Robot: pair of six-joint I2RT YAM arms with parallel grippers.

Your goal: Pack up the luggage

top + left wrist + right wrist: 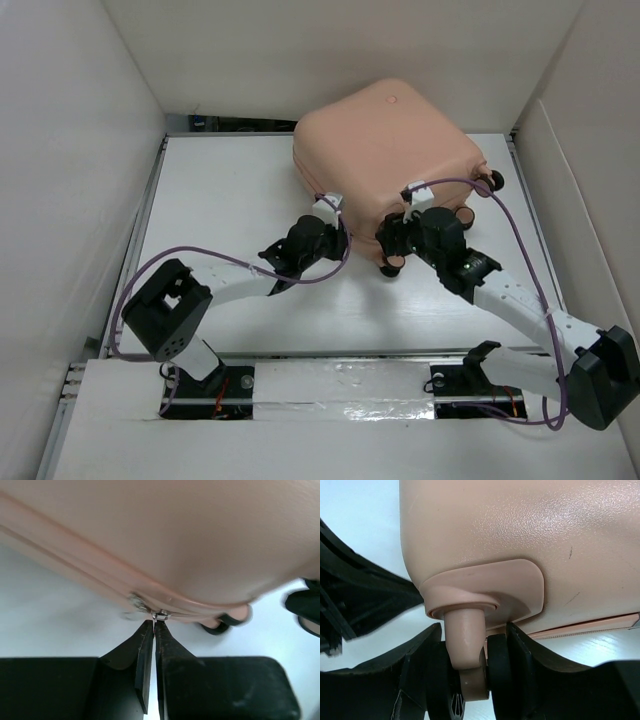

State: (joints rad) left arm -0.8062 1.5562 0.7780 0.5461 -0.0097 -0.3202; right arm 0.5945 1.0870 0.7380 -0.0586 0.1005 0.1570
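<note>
The luggage (385, 145) is a peach-pink hard-shell suitcase, lying closed at the back middle of the white table. My left gripper (327, 212) is at its front-left edge. In the left wrist view its fingers (154, 626) are shut on the small metal zipper pull (160, 615) on the zip seam. My right gripper (398, 240) is at the suitcase's front corner. In the right wrist view it (475, 632) is shut around a pink-and-black caster wheel (470, 675) under the shell (520, 530).
White walls enclose the table (230, 190) on the left, back and right. Another caster (492, 181) sticks out at the suitcase's right side. Purple cables (520, 235) loop beside both arms. A rail runs along the near edge (330, 375).
</note>
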